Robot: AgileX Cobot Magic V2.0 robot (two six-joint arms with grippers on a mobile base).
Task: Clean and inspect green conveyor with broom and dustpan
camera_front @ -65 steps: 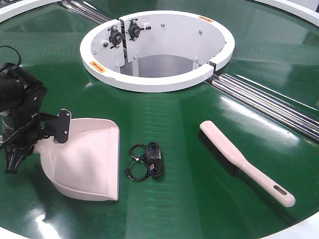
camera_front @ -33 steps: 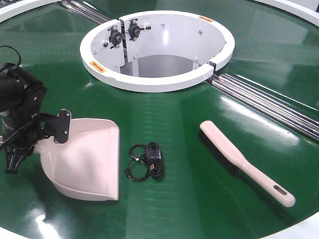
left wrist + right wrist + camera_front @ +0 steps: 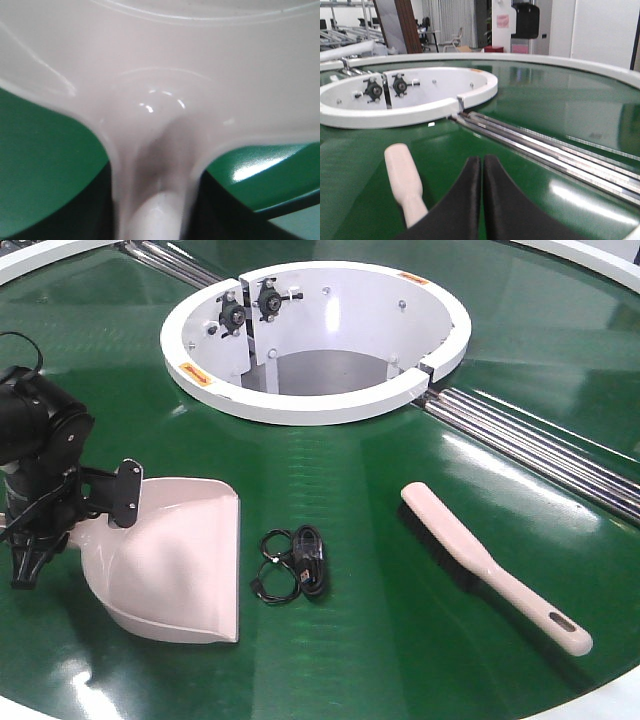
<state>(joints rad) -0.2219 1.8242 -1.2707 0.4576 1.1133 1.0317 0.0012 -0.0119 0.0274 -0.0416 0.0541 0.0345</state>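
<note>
Between the jaws of the left claw [image 3: 70, 518] the dustpan [image 3: 180, 560] handle sits clamped, nothing shifted over the last second, pan resting on the green conveyor [image 3: 400, 650] just ahead; right claw [image 3: 482, 200] pressed together, broom [image 3: 404, 182] lying loose ahead-left of it, so sweeping likely still pending.

The green conveyor [image 3: 380, 490] is a glossy dark green belt, bright with reflected light and crossed by silver rollers [image 3: 530, 445]. The dustpan [image 3: 180, 570] sits on it on the left of the front view: a wide, shallow cream-pink scoop, straight lip facing right, narrowing leftward into its handle (the far end is hidden). The broom [image 3: 480, 560] lies flat on the right, well apart from it. It runs diagonally, with black bristles along its lower edge and the slotted handle end nearest the belt's edge.
</note>
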